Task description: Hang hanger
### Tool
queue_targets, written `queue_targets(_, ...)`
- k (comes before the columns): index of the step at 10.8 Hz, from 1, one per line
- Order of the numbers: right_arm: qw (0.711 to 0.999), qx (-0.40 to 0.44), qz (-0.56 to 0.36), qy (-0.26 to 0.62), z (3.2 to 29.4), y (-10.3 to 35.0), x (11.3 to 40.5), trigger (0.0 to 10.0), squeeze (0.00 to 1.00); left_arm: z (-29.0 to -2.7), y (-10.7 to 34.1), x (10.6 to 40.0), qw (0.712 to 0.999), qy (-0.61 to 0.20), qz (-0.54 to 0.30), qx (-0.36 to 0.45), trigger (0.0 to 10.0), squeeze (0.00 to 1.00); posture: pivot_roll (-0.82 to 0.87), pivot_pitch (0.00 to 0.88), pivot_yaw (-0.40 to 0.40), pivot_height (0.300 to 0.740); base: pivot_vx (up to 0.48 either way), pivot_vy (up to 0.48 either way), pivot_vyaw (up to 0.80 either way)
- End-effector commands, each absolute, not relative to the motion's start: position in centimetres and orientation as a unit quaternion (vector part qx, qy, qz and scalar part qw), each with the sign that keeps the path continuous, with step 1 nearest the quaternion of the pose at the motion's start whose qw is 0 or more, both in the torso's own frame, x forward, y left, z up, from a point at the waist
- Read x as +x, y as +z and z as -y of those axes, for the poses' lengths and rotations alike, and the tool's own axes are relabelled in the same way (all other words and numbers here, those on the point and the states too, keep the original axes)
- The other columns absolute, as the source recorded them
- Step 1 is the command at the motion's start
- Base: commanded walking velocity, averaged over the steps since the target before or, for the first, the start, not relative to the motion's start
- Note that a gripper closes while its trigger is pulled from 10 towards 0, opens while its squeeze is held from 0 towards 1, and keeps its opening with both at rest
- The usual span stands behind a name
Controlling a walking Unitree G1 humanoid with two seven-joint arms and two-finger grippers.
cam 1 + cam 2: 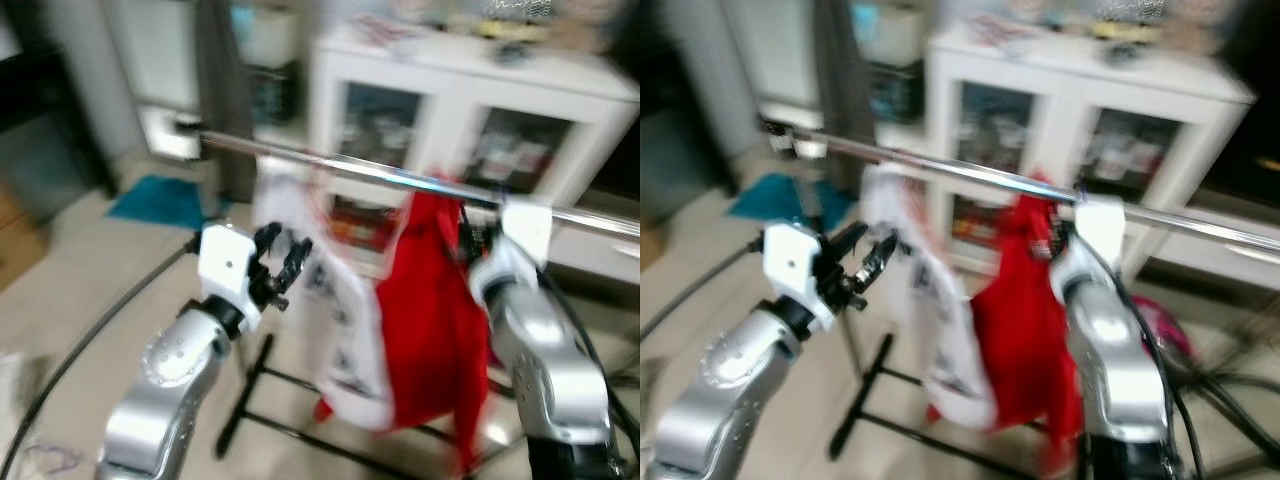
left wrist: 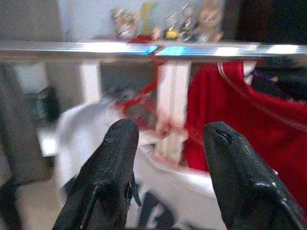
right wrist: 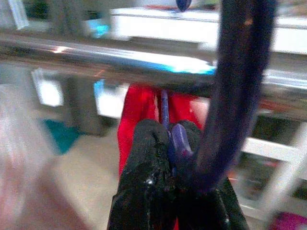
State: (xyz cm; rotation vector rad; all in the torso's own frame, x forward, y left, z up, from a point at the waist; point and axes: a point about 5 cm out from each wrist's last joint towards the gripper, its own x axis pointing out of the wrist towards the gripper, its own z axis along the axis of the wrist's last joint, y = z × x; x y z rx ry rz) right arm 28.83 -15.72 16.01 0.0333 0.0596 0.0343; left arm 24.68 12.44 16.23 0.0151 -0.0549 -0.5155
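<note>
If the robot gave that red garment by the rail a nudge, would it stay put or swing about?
Probably swing: the red garment hangs in loose folds, so it looks soft and floppy. It dangles by the metal rail from a hanger pinched by the right gripper.

Head cameras: look forward and down from above both arms, blurred, facing a clothes rail (image 1: 400, 178) and white cabinet (image 1: 1090, 110) | Left wrist camera: close, looks along two fingers (image 2: 112, 167) toward the same rail | Right wrist camera: very close beneath the rail, facing that cabinet
</note>
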Motion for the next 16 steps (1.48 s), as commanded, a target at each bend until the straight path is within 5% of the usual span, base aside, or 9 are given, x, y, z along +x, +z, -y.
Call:
queue_targets(1,1.000,0.009,-0.013,0.001,16.6,16.5,28.6,10.0,0.00,-11.8,16.4,24.5,0.962,-0.272,0.029,0.004,10.0,0.00,0.11,0.000,-0.041,0.740,0.000,0.000,0.00)
queue_targets(9,0.999,-0.021,-0.022,-0.010,16.8,17.7,32.4,10.0,0.00,-10.0,16.1,23.6,0.922,-0.387,-0.006,-0.001,10.0,0.00,0.12,0.000,-0.045,0.740,0.000,0.000,0.00)
queue_targets(13,0.999,-0.004,-0.035,0.030,15.4,15.9,30.1,10.0,0.00,-12.4,15.3,25.0,0.973,-0.228,-0.008,-0.021,10.0,0.00,0.11,0.000,-0.055,0.740,0.000,0.000,0.00)
queue_targets(16,0.998,-0.006,-0.049,0.041,15.6,14.6,27.8,10.0,0.00,-12.8,14.8,25.0,0.980,-0.197,-0.012,-0.026,10.0,0.00,0.10,0.000,-0.058,0.740,0.000,0.000,0.00)
